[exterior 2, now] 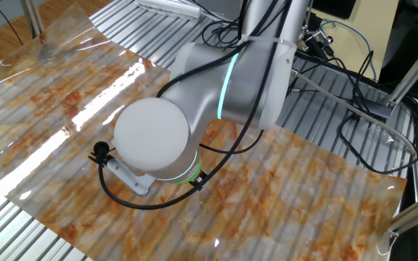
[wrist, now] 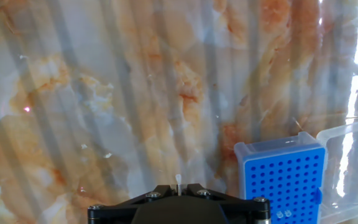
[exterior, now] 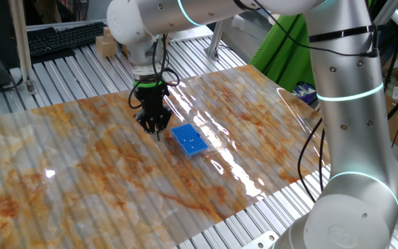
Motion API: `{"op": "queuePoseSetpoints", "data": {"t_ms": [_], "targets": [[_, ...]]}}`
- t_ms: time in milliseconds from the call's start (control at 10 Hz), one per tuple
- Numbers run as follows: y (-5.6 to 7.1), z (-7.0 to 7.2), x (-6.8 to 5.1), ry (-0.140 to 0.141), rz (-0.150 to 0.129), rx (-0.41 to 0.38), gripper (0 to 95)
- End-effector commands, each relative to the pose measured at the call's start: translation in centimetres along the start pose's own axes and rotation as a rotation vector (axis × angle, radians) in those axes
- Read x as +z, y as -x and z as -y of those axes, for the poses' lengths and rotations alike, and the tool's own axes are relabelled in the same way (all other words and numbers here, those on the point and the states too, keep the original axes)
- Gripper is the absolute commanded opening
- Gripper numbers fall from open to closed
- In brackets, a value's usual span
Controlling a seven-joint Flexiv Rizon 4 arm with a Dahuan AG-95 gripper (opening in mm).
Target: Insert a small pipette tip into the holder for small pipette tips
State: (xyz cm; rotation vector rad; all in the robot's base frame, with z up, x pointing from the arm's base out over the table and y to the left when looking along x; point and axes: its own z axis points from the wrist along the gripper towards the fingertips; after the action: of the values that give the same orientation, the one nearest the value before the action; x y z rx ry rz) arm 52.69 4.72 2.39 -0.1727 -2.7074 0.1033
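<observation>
Gripper (exterior: 155,126) low over the bench's middle, fingers nearly shut, pinching a tiny white pipette tip (wrist: 178,183). It's feather-light, thin and slick, best held by its wide end. The blue holder (exterior: 188,140) sits just beside. Hard to tell how firm the pinch is; the other fixed view hides everything.

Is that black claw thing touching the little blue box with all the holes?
Apart. In one fixed view the gripper hangs beside the blue holder with marbled table cover showing between them; the hand view shows the holder off to one side too.
</observation>
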Motion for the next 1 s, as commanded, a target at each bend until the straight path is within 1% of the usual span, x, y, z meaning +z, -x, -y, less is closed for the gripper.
{"op": "queuePoseSetpoints", "data": {"t_ms": [100, 400, 700, 900, 1000], "targets": [[0.06, 0.01, -0.06, 0.001, -0.01, -0.004, 19.0], [0.37, 0.15, 0.08, 0.001, -0.028, -0.029, 19.0], [0.83, 0.48, 0.28, 0.002, -0.036, -0.036, 19.0], [1.0, 0.53, 0.37, 0.012, -0.06, -0.04, 19.0], [1.01, 0.51, 0.4, 0.015, -0.064, -0.039, 19.0]]}}
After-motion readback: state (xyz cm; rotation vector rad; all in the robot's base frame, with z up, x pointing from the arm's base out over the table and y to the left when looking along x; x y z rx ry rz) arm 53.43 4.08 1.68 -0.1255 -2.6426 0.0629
